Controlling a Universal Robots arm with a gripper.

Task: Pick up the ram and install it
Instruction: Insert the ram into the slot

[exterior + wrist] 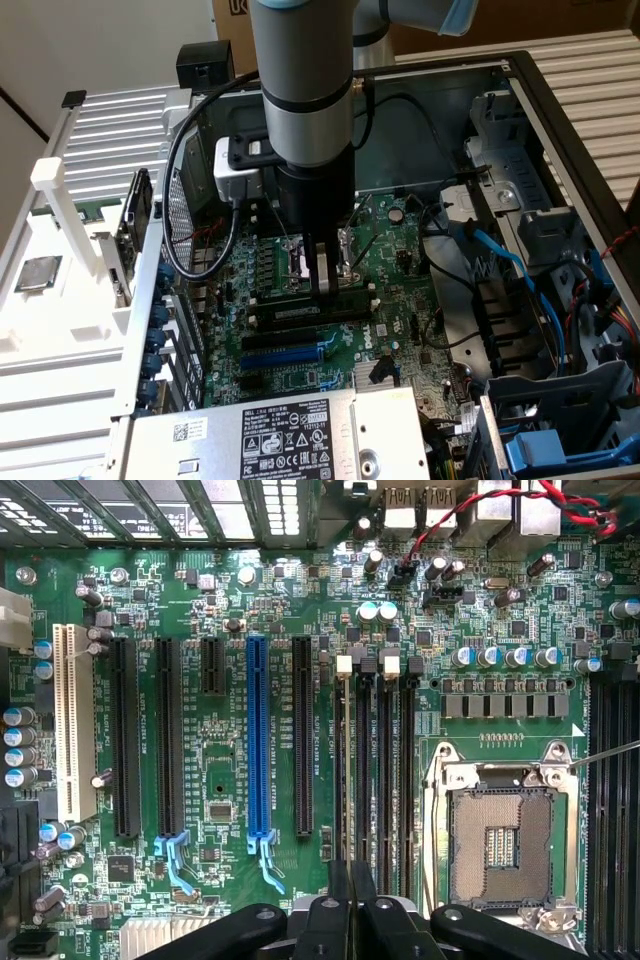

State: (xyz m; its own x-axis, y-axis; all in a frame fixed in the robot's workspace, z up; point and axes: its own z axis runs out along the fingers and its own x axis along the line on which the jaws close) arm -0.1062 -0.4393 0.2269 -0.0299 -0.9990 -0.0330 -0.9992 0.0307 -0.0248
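ram [347, 780] pinched edge-on in narrow gripper [350, 905], centre frame over dimm slot [362, 770]; misaligned notch risks jamming, cracked board.

Even, bright light falls on the motherboard [260, 730] in the wrist view, with small glints on the capacitor tops and the metal frame of the processor socket [500, 845]. In the exterior view the arm [305, 90] shades the board beneath it, and the white rack [60, 300] beside the case looks washed out.

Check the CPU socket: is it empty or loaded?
Empty. The CPU socket shows bare contacts inside its metal frame, with no silver-topped chip seated in it.
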